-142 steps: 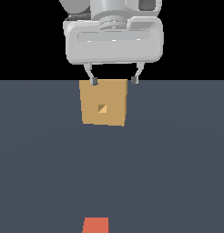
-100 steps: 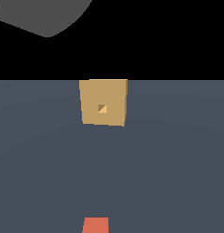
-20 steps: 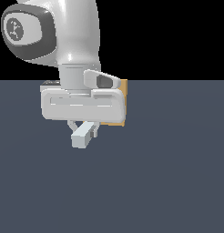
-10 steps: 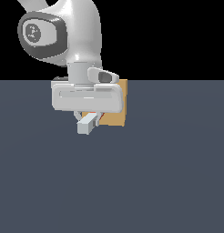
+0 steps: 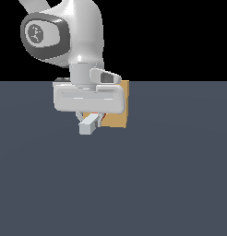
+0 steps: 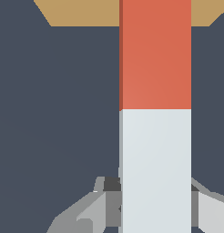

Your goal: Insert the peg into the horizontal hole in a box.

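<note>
My gripper [image 5: 90, 116] is shut on the peg [image 5: 89, 124], holding it by its pale grey-white end. In the exterior view that pale end points toward the camera and a sliver of the orange-red end shows beside the box [image 5: 116, 117]. The tan box stands right behind my white hand, which covers most of its face. The hole is hidden. In the wrist view the peg [image 6: 155, 113] runs from my grey fingers [image 6: 107, 205] out to the box [image 6: 77, 12], and its orange-red end reaches the box's edge.
A dark blue-grey floor [image 5: 170, 175] spreads all around the box. The arm's white body [image 5: 64, 37] rises above the hand on the exterior view's left.
The hand has carried the peg toward the exterior view's right and closer to the box. The peg's far end now lies against the box's face.
</note>
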Robot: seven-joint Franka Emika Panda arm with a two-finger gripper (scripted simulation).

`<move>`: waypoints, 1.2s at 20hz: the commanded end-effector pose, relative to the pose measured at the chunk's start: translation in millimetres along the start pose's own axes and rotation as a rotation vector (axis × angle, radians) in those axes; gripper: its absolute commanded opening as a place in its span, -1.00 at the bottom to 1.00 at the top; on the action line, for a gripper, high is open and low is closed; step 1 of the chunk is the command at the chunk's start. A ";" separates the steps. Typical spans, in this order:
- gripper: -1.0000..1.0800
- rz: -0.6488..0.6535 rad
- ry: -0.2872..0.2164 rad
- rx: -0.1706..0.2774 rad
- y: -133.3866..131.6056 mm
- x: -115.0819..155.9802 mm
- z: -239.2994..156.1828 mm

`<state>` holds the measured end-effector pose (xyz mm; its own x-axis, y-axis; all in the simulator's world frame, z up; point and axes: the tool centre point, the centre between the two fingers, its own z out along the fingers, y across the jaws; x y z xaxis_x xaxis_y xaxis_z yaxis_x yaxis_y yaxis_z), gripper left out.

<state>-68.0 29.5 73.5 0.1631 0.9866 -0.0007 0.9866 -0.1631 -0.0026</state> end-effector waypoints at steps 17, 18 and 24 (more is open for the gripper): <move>-1.00 -0.001 0.001 -0.003 -0.8 68.3 -1.1; -1.00 -0.001 0.001 -0.003 -0.7 75.3 -1.0; -1.00 -0.001 0.002 -0.004 0.6 102.7 -1.8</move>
<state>-52.7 125.6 74.1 0.1602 0.9871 0.0004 0.9871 -0.1602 -0.0005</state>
